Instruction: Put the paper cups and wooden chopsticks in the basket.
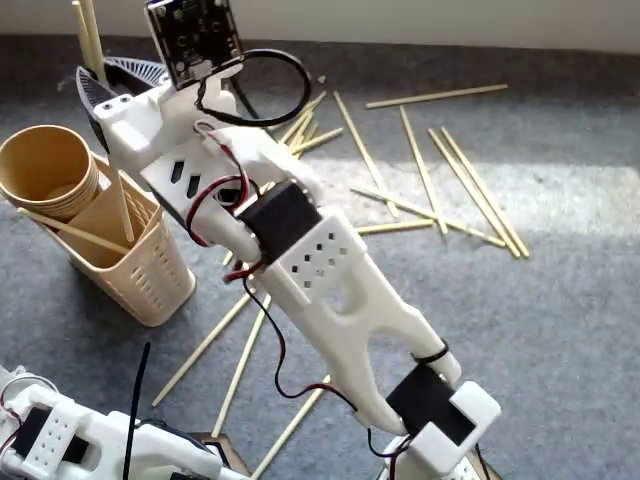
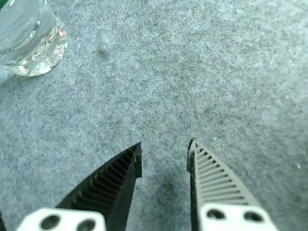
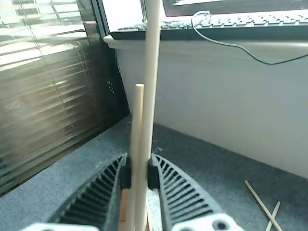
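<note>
Right wrist view: your right tool [image 3: 139,167] is clenched on two pale wooden chopsticks [image 3: 153,72], held upright. From the high view, that's right by the cream slotted plastic basket [image 1: 150,275], which holds stacked tan paper cups [image 1: 45,165]. Loose sticks [image 1: 470,195] lie scattered across the grey felt bench [image 1: 560,320]. Your left tool [image 2: 163,154] is released, over bare felt.

basket [image 1: 150,275] cream, slotted | paper cups [image 1: 45,170] tan | chopsticks [image 1: 421,168] pale wood | carpet [image 1: 560,330] speckled grey | arm [image 1: 330,270] white
</note>
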You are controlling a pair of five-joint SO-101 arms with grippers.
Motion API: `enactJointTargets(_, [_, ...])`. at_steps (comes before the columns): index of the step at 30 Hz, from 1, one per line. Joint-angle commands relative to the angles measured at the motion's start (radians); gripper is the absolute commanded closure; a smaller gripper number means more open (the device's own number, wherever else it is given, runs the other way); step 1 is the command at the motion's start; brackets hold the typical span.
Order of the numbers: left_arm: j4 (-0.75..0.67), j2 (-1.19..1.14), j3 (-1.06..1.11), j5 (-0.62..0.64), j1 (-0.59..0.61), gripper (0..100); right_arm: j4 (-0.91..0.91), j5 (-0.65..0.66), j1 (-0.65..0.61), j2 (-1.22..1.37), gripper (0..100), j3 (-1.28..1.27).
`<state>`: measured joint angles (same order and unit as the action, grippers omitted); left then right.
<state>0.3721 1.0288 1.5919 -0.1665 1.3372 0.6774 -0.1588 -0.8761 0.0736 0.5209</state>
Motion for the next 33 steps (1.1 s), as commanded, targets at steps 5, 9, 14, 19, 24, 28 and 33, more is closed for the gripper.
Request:
enactJointTargets(5, [-0.014,0.016,-0.008,-0.005,0.015,82,-0.028,0.02,0.008,0.09,98.7,-0.033])
enactJointTargets(9, [-0.014,0.016,-0.008,-0.005,0.013,82,0.131,0.107,0.013,0.091,84.8,-0.024])
enactJointTargets(14, [-0.014,0.016,-0.005,-0.003,0.013,82,0.186,0.017,0.018,0.094,74.8,0.008])
enactJointTargets(19, [-0.014,0.016,-0.008,-0.003,0.013,82,0.182,0.011,0.004,0.091,74.8,0.013])
enactJointTargets(24, [-0.014,0.016,-0.008,-0.003,0.012,82,0.219,0.011,0.018,0.087,74.9,0.096])
enactJointTargets(28, [-0.018,0.018,-0.016,-0.005,0.012,82,0.427,0.048,0.041,0.041,74.9,0.277])
enactJointTargets(33, [0.072,0.018,-0.194,-0.025,-0.002,82,0.837,0.367,0.12,-0.027,75.0,0.47])
